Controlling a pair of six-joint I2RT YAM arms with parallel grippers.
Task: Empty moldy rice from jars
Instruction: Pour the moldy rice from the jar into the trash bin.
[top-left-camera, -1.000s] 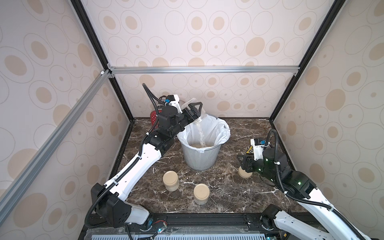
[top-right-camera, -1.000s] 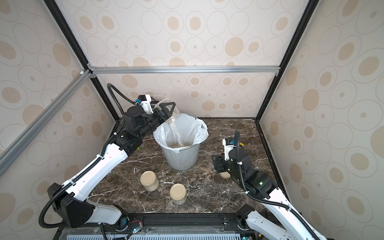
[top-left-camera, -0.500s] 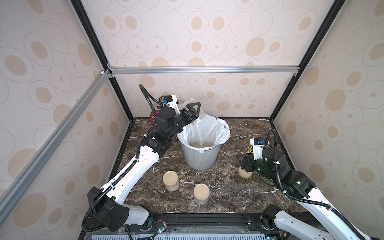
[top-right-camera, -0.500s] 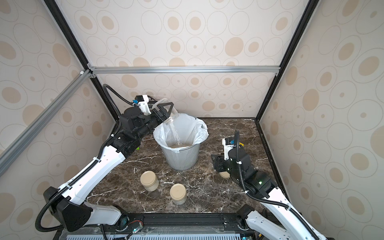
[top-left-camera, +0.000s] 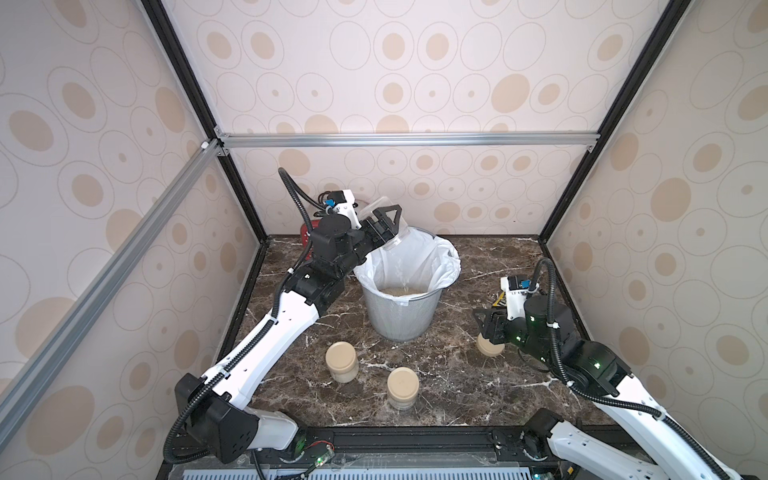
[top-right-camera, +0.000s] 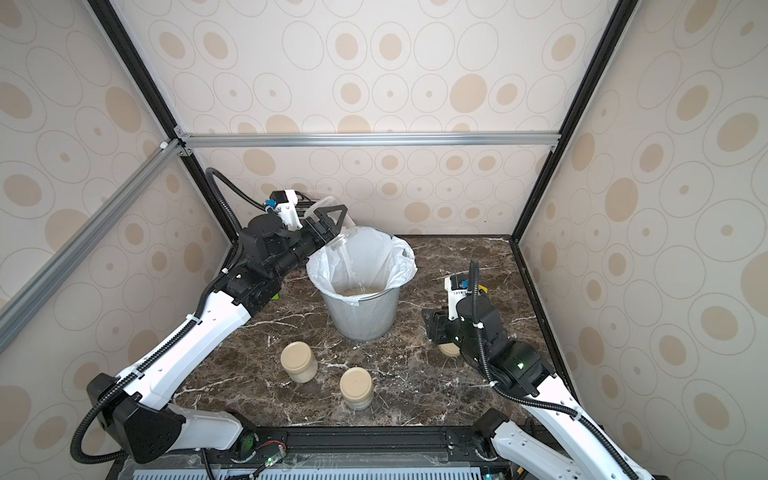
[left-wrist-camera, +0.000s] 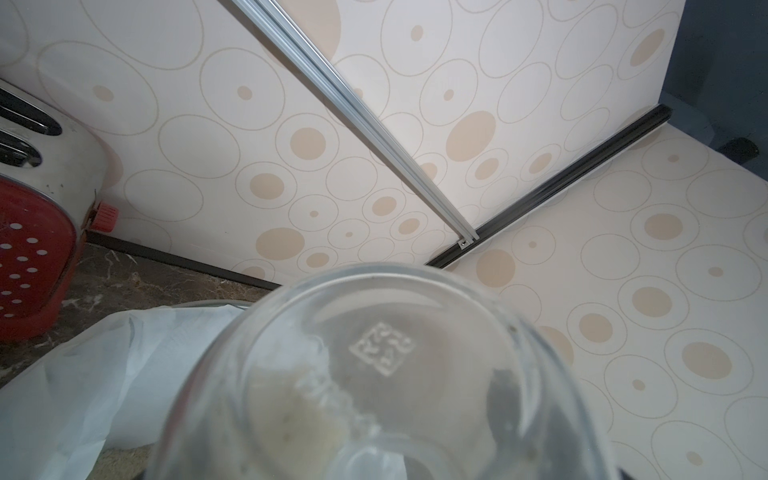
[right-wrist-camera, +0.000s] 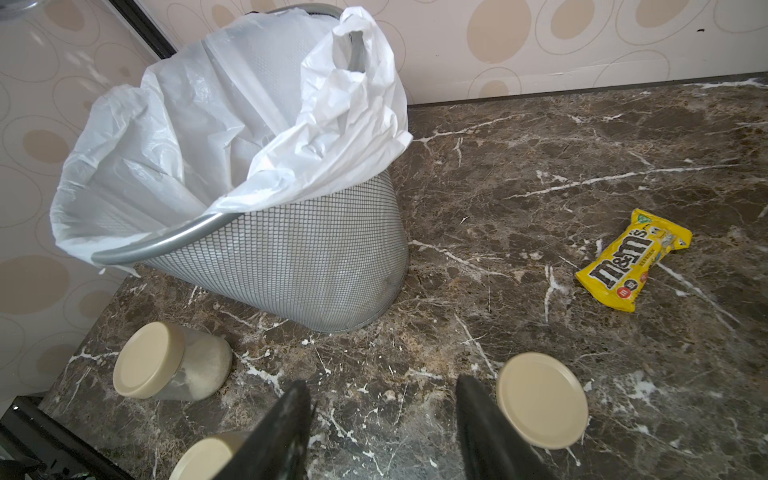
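Jar (top-left-camera: 395, 243), tilted mouth-down over bin (top-left-camera: 399, 320) so rice (top-left-camera: 401, 292) pours in, clenched by left gripper (top-left-camera: 390, 221); right gripper (right-wrist-camera: 382, 415) parted, empty, beside lid (right-wrist-camera: 542, 399).

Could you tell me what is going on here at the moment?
The left arm has its jaws shut on an open jar, tilted over the bin, and rice is pouring in. The right arm hovers by a loose lid on the table, jaws open and empty. Two lidded jars, both with rice inside, stand in front of the bin.
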